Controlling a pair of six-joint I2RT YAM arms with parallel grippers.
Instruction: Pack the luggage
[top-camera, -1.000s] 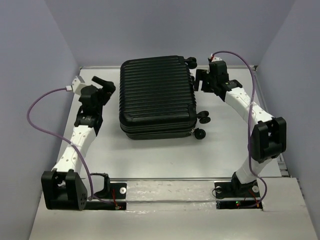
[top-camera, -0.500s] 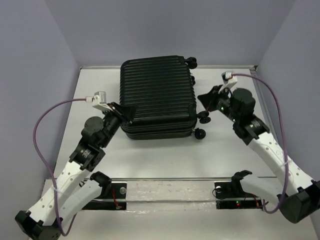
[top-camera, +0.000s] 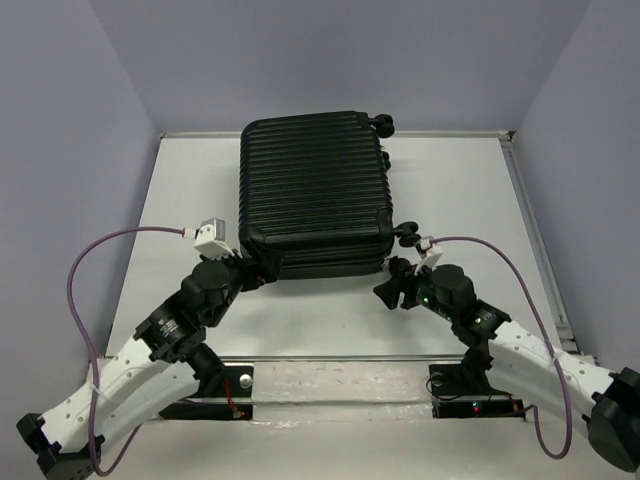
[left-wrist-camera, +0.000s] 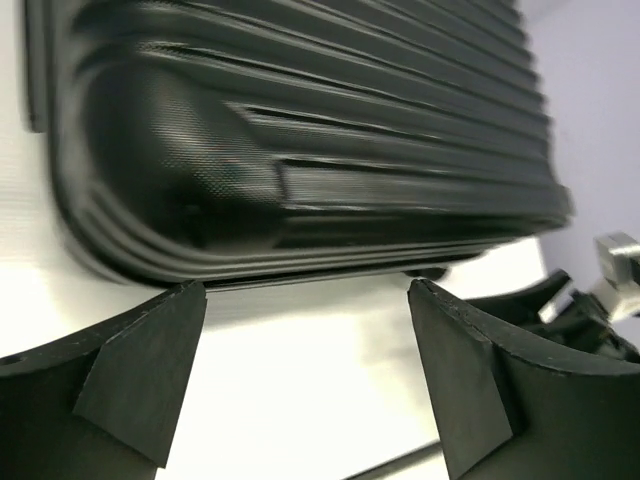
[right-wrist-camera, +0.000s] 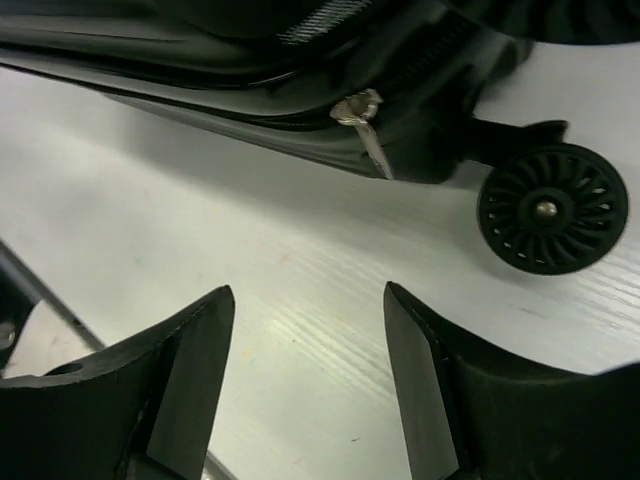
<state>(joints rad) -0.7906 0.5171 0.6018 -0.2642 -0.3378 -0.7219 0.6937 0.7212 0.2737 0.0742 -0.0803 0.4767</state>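
Note:
The luggage (top-camera: 315, 195) is a large black ribbed hard-shell suitcase, lying flat and closed in the middle of the white table. My left gripper (top-camera: 262, 268) is well above the table at its near left corner, open and empty. In the left wrist view the ribbed shell (left-wrist-camera: 300, 150) fills the frame just beyond the gripper (left-wrist-camera: 305, 300). My right gripper (top-camera: 392, 285) is low at the near right corner, open and empty. The right wrist view shows the gripper (right-wrist-camera: 308, 300) facing the luggage's lower edge (right-wrist-camera: 250, 60), a silver zipper pull (right-wrist-camera: 365, 115) and a caster wheel (right-wrist-camera: 552, 208).
More caster wheels stick out on the suitcase's right side (top-camera: 410, 232) and far right corner (top-camera: 384, 124). A metal rail (top-camera: 350, 358) runs along the table's near edge. Grey walls close in on the left, back and right. The right arm shows in the left wrist view (left-wrist-camera: 590, 300).
Both arms have drawn back from beside the suitcase towards the near edge. Both grippers now sit at its near corners.

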